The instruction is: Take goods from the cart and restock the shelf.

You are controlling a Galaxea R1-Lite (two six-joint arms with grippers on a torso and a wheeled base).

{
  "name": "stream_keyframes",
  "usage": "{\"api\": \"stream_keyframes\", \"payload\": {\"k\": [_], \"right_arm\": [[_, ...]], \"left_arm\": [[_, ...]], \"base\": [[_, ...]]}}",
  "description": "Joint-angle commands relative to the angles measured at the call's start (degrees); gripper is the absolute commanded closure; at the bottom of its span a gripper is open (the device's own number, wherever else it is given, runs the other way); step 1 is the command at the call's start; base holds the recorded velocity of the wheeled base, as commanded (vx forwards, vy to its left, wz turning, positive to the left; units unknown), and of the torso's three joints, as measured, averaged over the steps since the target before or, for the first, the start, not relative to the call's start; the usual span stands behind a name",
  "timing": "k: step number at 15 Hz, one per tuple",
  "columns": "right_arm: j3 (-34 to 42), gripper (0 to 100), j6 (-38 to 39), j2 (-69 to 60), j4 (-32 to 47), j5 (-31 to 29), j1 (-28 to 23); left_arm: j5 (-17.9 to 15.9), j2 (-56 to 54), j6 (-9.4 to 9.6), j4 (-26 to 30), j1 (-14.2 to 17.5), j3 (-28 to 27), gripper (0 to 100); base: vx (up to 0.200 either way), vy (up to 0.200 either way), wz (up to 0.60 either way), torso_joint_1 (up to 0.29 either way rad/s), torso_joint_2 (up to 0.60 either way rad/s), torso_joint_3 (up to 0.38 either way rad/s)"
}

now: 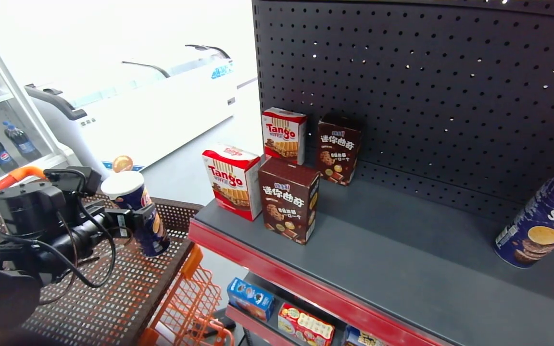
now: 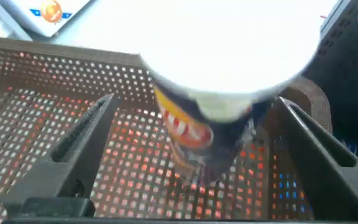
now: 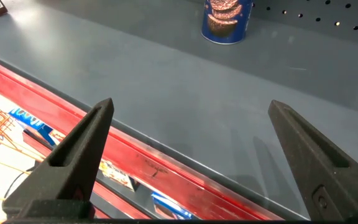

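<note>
A dark blue chips can (image 1: 137, 214) with a white lid stands on the cart's brown mesh top (image 1: 113, 298). My left gripper (image 1: 143, 218) straddles it about mid-height, open, with a finger on each side. The left wrist view shows the can (image 2: 207, 134) between the two spread fingers (image 2: 82, 146), with a gap on both sides. A second chips can (image 1: 546, 216) stands in front of the pegboard at the right end of the grey shelf board (image 1: 402, 269). My right gripper (image 3: 191, 109) hovers open over that board (image 3: 185, 81), with the can (image 3: 227, 18) farther off.
Two red wafer boxes (image 1: 232, 180) and two brown cookie boxes (image 1: 289, 199) stand at the shelf's left. The black pegboard (image 1: 426, 81) backs the shelf. The shelf has a red front edge (image 1: 277, 274). An orange basket (image 1: 190, 307) hangs under the cart. More goods sit on the lower shelf (image 1: 250, 298).
</note>
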Motion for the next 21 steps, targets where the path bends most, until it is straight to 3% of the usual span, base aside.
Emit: {"api": "stream_keyframes", "payload": {"k": [1, 8, 9, 15, 17, 21], "right_arm": [[0.01, 0, -0.02, 0.07, 0.00, 0.02, 0.00], [0.01, 0, -0.02, 0.07, 0.00, 0.02, 0.00], [0.01, 0, -0.02, 0.07, 0.00, 0.02, 0.00], [0.01, 0, -0.02, 0.07, 0.00, 0.02, 0.00], [0.01, 0, -0.02, 0.07, 0.00, 0.02, 0.00], [0.01, 0, -0.02, 0.07, 0.00, 0.02, 0.00]], "left_arm": [[0.03, 4.36, -0.01, -1.01, -0.44, -1.91, 0], [0.03, 8.14, -0.01, -1.45, -0.44, -5.95, 0], [0.03, 8.58, -0.01, -1.81, -0.44, -6.04, 100], [0.20, 8.75, 0.17, -1.63, -0.44, -6.13, 100], [0.11, 6.64, 1.04, -0.84, -0.44, -6.22, 100], [-0.15, -2.76, 0.87, 5.93, -1.06, -6.04, 100]], "base": [[0.000, 0.000, 0.00, 0.000, 0.00, 0.000], [0.000, 0.000, 0.00, 0.000, 0.00, 0.000], [0.000, 0.000, 0.00, 0.000, 0.00, 0.000], [0.000, 0.000, 0.00, 0.000, 0.00, 0.000], [0.000, 0.000, 0.00, 0.000, 0.00, 0.000], [0.000, 0.000, 0.00, 0.000, 0.00, 0.000]]}}
